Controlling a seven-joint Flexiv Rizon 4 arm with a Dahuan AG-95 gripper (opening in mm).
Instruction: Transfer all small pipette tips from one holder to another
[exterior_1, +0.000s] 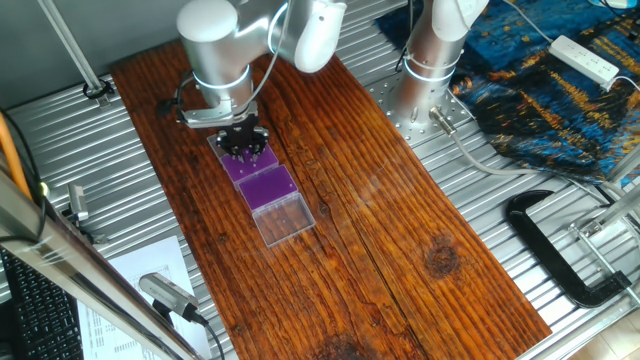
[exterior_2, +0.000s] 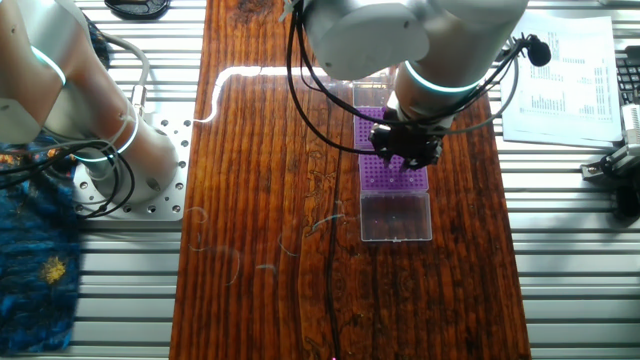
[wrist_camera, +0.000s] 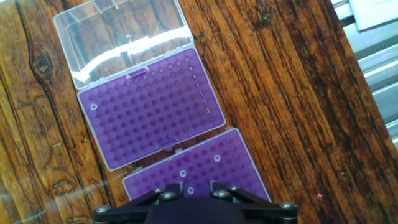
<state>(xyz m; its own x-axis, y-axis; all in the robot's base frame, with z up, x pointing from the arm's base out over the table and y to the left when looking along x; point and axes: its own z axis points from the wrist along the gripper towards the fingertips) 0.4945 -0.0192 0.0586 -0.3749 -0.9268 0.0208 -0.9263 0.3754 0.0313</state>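
hovering over the near purple rack (wrist_camera: 205, 168), the gripper (wrist_camera: 191, 190) sits just above a few white tips (wrist_camera: 183, 173); can't tell how its jaws stand.

my arm (exterior_1: 225, 40): silver-grey rounded joints, white shell | glowing cyan ring (exterior_2: 440, 88) at wrist | black gripper (exterior_1: 243, 140) | black cables (exterior_2: 300, 60) looped

Purple is being shown by the two racks (wrist_camera: 151, 110) (wrist_camera: 211, 165) lying ahead of the black gripper (wrist_camera: 194, 194), with a clear lid (wrist_camera: 121, 37) hinged beyond. Streaked reddish-brown grain is being displayed by the wooden board (wrist_camera: 280, 93), with tiny whitish tips (wrist_camera: 183, 174) dotting the nearer rack.
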